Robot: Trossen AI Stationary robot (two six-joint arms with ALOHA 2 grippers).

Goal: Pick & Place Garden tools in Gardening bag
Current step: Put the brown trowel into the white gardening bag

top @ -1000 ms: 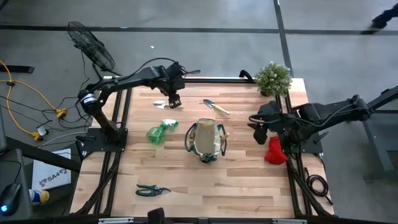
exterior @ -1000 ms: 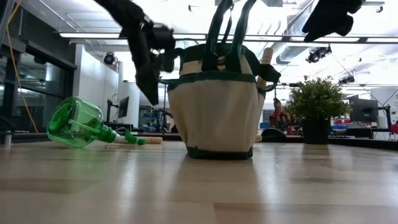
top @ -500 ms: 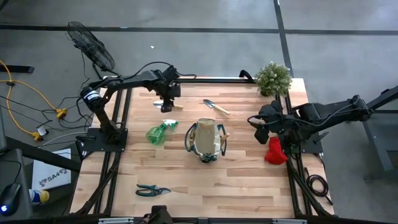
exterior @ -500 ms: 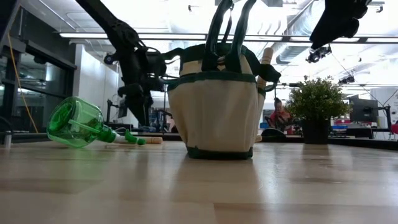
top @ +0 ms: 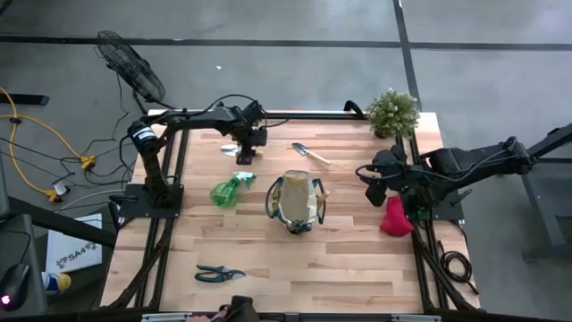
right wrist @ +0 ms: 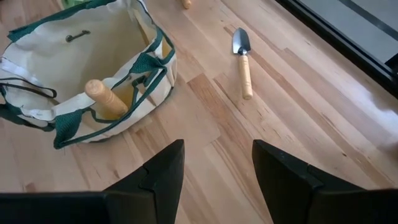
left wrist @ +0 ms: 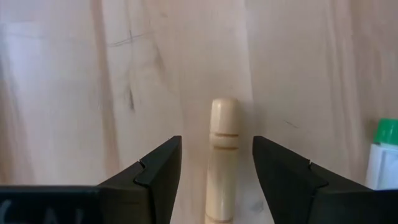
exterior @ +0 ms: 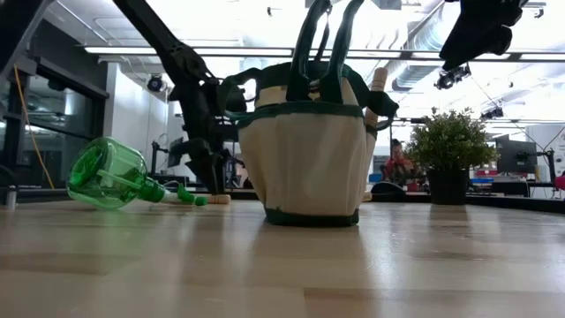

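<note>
No readable text is showing on the table, the tools or the bag; a white box point(top: 74, 253) on the floor beside the table frame is carrying dark lettering that is only partly legible

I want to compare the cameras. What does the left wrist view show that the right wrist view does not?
Only the left wrist view shows the open left claw straddling a wooden handle, with a green bottle at the edge. Only the right wrist view shows the bag holding a wooden-handled tool, a trowel lying apart from the bag, and the open, empty right claw. Both show the wooden table.
</note>
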